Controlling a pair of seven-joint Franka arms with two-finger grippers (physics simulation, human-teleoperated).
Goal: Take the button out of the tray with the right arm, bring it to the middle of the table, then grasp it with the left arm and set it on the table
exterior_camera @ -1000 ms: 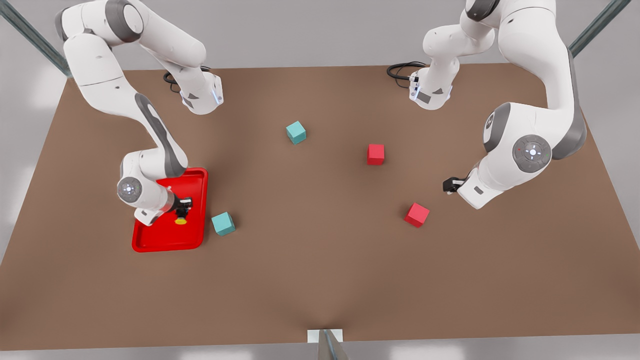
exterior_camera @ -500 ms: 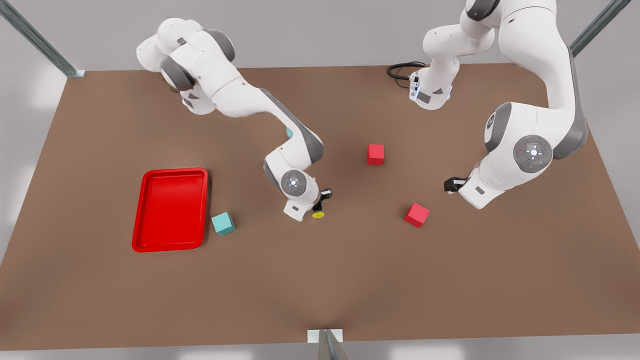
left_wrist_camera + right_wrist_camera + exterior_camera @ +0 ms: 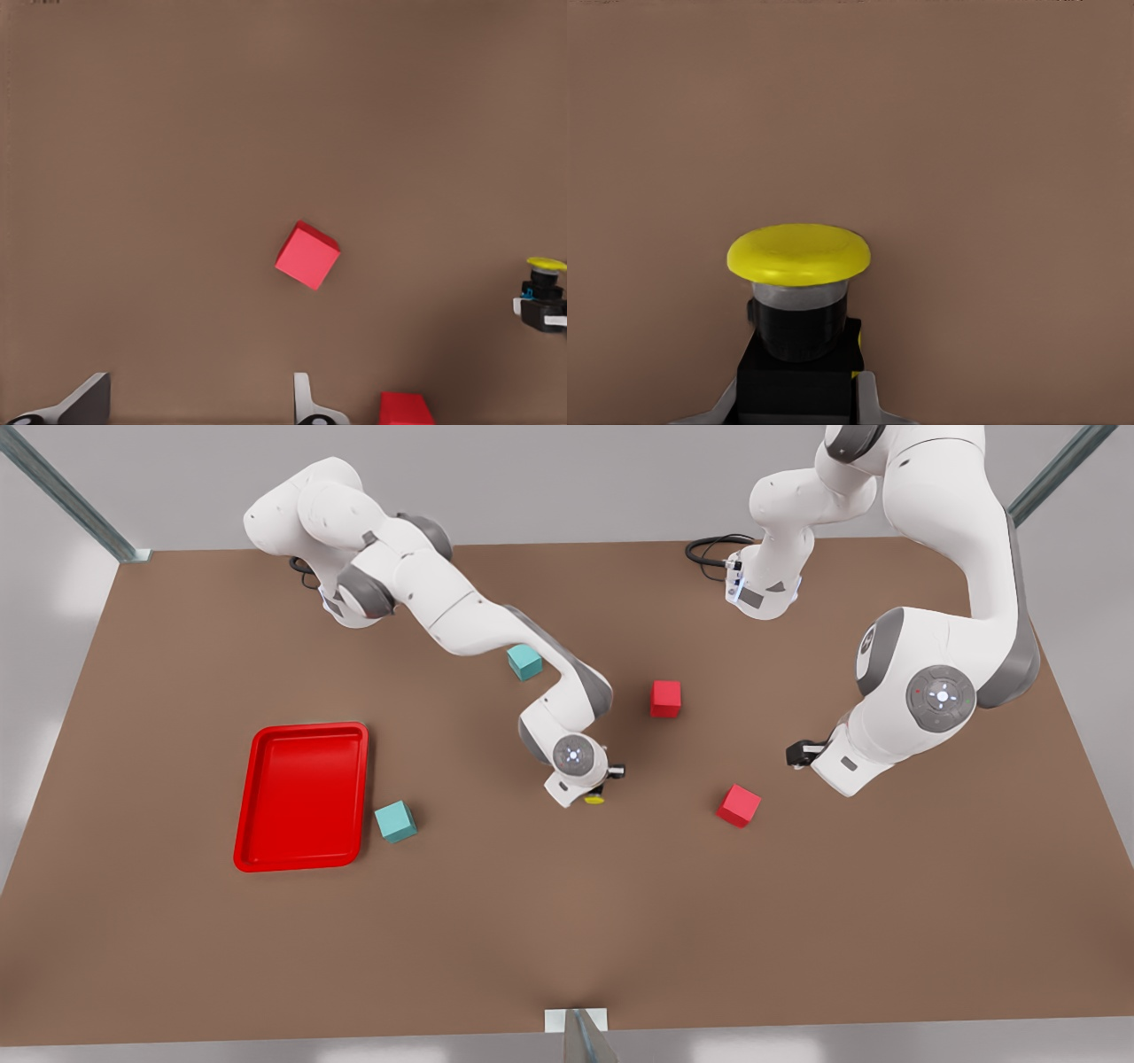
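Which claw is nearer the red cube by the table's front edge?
Left. The left claw hangs open just off that red cube, toward the front view's right. The right claw, gripping the button, sits farther off at mid-table.

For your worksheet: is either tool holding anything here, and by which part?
The right tool holds the button by its dark boxy base, yellow cap clear of the fingers. The left tool holds nothing, open above the table.
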